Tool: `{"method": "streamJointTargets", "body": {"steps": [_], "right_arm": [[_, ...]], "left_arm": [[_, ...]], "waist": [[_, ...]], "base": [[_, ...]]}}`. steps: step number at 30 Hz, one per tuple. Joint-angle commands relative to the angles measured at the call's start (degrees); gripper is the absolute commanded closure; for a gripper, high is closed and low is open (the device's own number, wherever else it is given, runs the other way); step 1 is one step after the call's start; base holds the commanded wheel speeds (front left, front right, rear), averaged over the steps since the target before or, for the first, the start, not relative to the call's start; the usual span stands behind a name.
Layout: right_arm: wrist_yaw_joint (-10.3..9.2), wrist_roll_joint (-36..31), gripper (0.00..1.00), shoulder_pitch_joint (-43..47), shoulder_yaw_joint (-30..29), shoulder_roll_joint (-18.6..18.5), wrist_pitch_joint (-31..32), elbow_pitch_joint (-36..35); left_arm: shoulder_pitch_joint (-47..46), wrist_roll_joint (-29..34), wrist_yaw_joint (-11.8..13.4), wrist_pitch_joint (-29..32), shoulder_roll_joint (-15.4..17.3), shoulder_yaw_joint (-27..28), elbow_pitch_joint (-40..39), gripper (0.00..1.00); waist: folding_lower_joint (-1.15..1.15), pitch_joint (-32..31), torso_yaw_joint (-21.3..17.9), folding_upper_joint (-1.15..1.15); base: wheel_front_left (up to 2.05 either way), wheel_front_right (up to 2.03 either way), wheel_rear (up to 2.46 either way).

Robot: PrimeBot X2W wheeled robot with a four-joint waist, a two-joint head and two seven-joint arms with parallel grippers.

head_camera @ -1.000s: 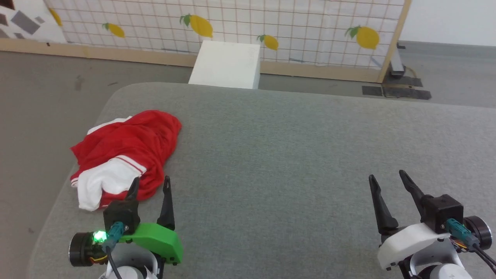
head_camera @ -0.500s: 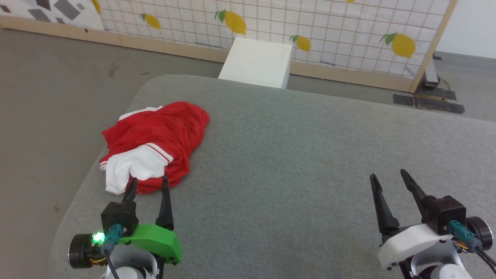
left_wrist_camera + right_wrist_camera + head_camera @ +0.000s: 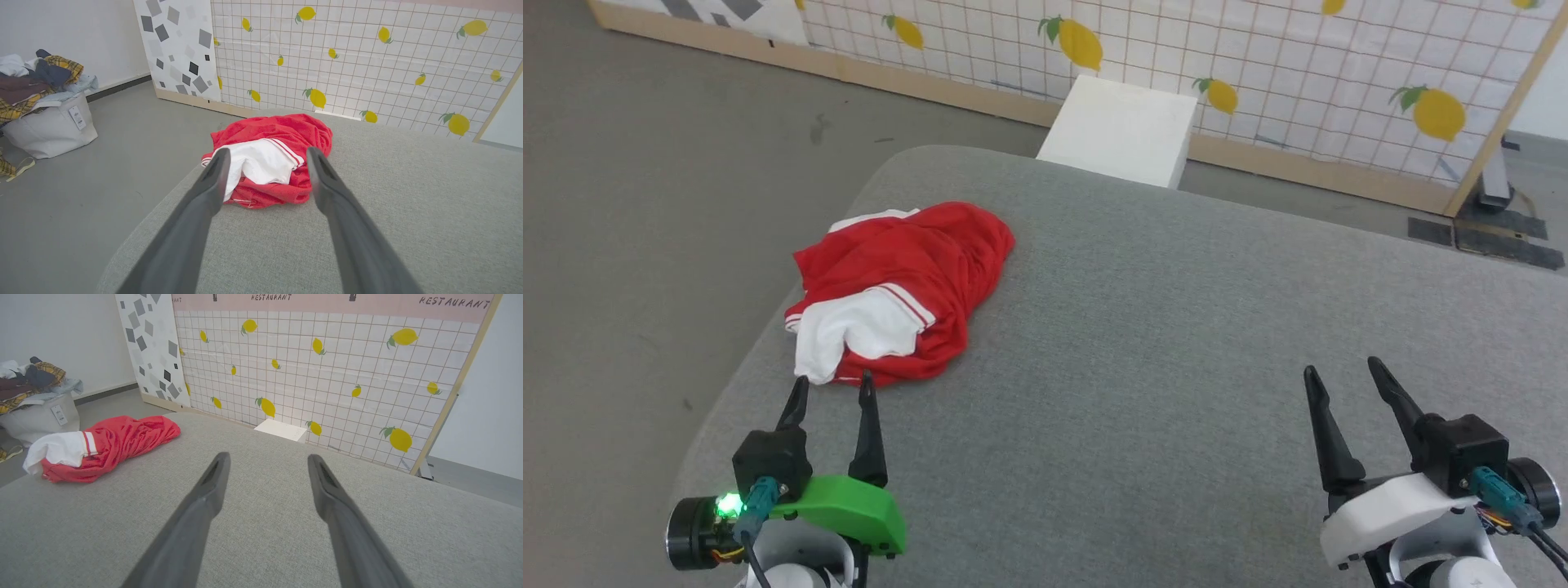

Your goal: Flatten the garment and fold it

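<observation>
Just beyond the left fingers [image 3: 869, 441], spread wide and empty like the right fingers [image 3: 1327, 441], lies the crumpled garment [image 3: 931, 261].

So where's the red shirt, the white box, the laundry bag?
crumpled red T-shirt [image 3: 931, 253]: head view, red body
white square box [image 3: 1123, 126]: head view, top face
white laundry bag [image 3: 49, 128]: left wrist view, front

"RESTAURANT" stands twice on the pink strip [image 3: 367, 304] topping the lemon panel [image 3: 327, 375]. A tag [image 3: 59, 412] on the bag [image 3: 36, 422] is perhaps printed, but unreadable.
</observation>
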Motion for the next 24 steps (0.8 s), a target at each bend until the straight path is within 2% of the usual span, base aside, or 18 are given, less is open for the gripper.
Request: {"method": "streamJointTargets", "body": {"steps": [1,24], "right_arm": [[-0.05,0.60,0.00,-0.91,-0.09,0.05,-0.58,0.22],[-0.07,2.11,0.00,-1.51,-0.06,0.07,-2.64,0.95]], "left_arm": [[-0.76,-0.97,0.50,-0.53,0.44,-0.11,0.20,0.00],[-1.02,-3.67,2.00,-3.27,0.89,-0.69,2.24,0.00]], "waist": [[0.00,0.03,0.74,0.00],[0.00,0.50,6.67,0.00]], "base": [[0.00,0.00,0.00],[0.00,0.00,0.00]]}}
